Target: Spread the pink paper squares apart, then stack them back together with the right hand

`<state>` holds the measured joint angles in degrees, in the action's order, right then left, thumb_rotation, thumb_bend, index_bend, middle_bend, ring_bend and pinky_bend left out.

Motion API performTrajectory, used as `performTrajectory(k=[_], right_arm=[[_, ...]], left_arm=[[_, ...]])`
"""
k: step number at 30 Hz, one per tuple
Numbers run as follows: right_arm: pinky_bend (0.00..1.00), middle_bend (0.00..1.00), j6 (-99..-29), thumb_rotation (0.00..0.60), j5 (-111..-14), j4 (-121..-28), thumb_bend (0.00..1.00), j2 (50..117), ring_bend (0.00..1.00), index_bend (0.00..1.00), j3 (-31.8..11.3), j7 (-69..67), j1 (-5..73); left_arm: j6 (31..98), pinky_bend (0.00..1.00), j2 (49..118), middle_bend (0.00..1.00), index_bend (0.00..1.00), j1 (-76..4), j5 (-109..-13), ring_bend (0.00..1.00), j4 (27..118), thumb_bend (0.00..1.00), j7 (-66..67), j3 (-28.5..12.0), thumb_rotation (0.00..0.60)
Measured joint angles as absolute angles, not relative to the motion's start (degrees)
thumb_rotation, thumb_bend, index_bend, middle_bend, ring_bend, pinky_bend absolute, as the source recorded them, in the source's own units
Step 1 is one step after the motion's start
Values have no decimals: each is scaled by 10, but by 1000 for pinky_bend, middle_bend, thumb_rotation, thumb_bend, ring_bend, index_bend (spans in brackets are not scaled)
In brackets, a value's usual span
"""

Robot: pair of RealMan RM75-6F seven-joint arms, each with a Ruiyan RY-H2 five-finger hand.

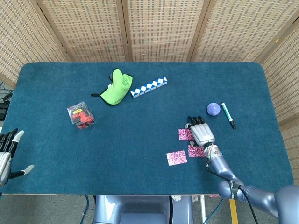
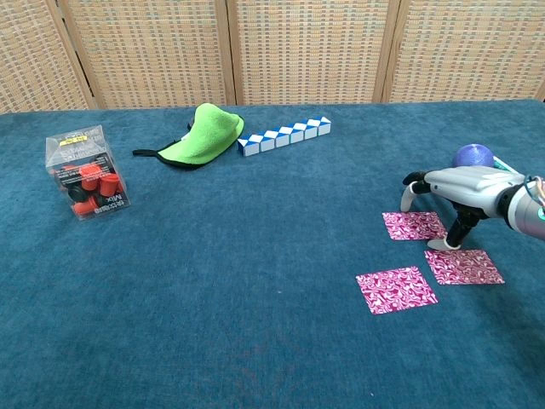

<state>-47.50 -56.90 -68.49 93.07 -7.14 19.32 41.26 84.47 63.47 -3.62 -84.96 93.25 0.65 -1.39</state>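
- My right hand (image 2: 464, 189) is down among the pink squares (image 2: 397, 290), fingers (image 2: 411, 191) apart, holding nothing, partly hiding two in head view.
- My left hand (image 1: 6, 154) is being cut off by the edge, fingers apart.

The paper squares (image 2: 397, 290) are pink with a white swirl print, on a dark teal table (image 2: 255, 256). The cloth (image 2: 203, 135) is lime green, the strip (image 2: 283, 135) blue-and-white checked, the ball (image 2: 473, 156) purple, the box (image 2: 87, 172) clear with red contents.

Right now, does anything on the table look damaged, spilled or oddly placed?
Nothing stands out. Three pink paper squares lie flat and apart on the table, with the right hand down among them.
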Motion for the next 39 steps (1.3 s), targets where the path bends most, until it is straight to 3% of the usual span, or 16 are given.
performTrajectory(k=[6,28,39], right_arm=[[0,86,-476,600,-573,-690,312,928,0,571,-78,183,409],[0,96,-490,600,-594,-752,311,894,0,572,-81,183,403],[0,103,-542,600,-678,-858,311,859,0,572,-25,215,374]], left_arm=[[845,0,635,0,0,-36,-850,0,932,0,7,-14,600],[845,0,635,0,0,-36,-849,0,933,0,9,-14,600],[843,0,633,0,0,-36,-849,0,934,0,8,-13,600]])
